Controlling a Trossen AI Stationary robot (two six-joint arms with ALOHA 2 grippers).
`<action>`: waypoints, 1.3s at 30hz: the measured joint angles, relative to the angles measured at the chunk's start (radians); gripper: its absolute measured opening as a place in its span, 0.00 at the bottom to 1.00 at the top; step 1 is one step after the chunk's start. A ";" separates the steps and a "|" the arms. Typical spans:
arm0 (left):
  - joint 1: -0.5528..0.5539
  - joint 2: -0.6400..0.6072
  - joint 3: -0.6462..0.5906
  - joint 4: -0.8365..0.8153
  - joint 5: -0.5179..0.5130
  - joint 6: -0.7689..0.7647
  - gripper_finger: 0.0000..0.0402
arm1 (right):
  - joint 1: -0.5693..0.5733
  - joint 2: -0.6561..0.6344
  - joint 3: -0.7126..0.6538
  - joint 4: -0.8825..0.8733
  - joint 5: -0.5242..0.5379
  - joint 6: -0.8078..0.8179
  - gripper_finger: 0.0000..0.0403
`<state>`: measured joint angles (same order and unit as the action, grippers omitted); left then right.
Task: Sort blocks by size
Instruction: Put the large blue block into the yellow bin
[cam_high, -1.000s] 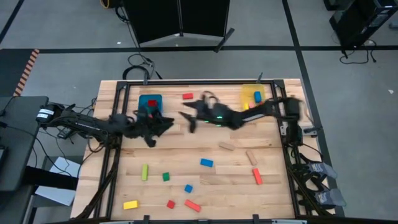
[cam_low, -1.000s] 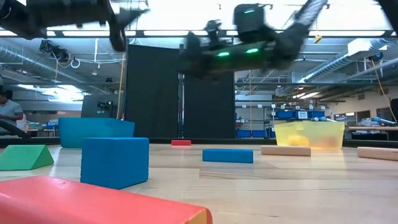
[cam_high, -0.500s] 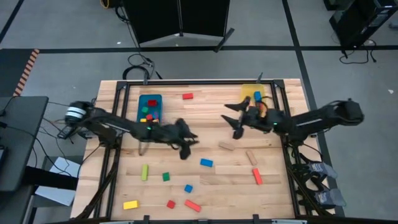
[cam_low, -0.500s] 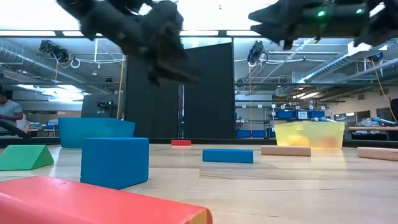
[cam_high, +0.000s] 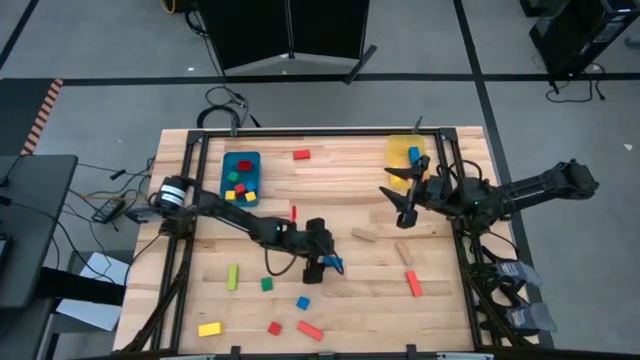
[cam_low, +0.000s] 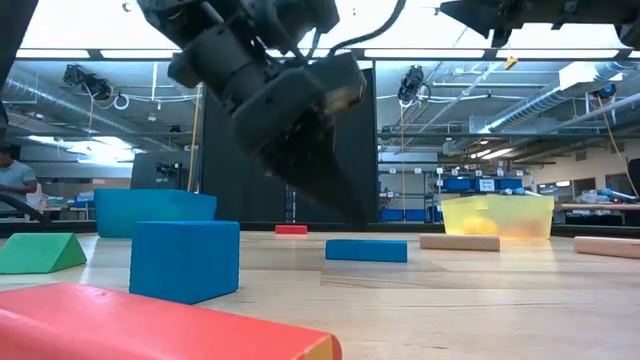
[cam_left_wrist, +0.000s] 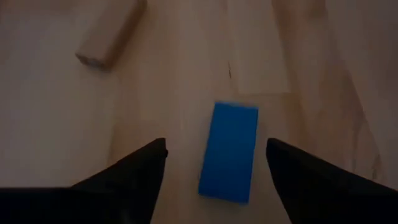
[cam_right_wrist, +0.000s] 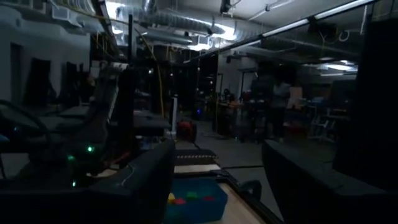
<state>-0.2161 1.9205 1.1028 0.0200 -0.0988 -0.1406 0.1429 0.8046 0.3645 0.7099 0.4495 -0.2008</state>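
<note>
My left gripper (cam_left_wrist: 216, 144) is open and points down just above a blue bar (cam_left_wrist: 229, 152) that lies flat on the table's middle (cam_high: 333, 263). One finger stands on each side of the bar without touching it. In the low view the gripper (cam_low: 345, 205) hangs close above the bar (cam_low: 366, 250). My right gripper (cam_high: 400, 197) is open and empty, raised above the table in front of the yellow bin (cam_high: 406, 150). The blue bin (cam_high: 240, 172) at the far left holds several small blocks.
Two plain wood bars (cam_high: 364, 235) (cam_high: 403, 252) and a red bar (cam_high: 413, 283) lie to the right of the blue bar. A green bar (cam_high: 233, 277), a green cube (cam_high: 267, 284), a blue cube (cam_high: 302, 302), a yellow block (cam_high: 209, 328) and red blocks (cam_high: 309, 330) lie near the front edge.
My left gripper has gone from beside the blue bin toward the table's middle and near edge, and down over the blue bar. My right gripper has drawn back from the table's middle toward the right edge, in front of the yellow bin.
</note>
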 joint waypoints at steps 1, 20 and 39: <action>-0.001 0.009 -0.001 0.003 0.007 0.000 0.73 | 0.005 -0.003 0.000 -0.006 0.005 -0.006 0.62; -0.014 0.104 0.002 0.071 -0.060 -0.042 0.40 | 0.022 -0.023 0.000 0.015 0.032 -0.038 0.62; 0.280 0.165 0.305 0.239 -0.072 0.038 0.33 | 0.099 -0.075 0.000 0.162 0.032 -0.140 0.61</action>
<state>0.0639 2.0853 1.4079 0.2590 -0.1704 -0.1026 0.2419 0.7300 0.3649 0.8722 0.4816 -0.3413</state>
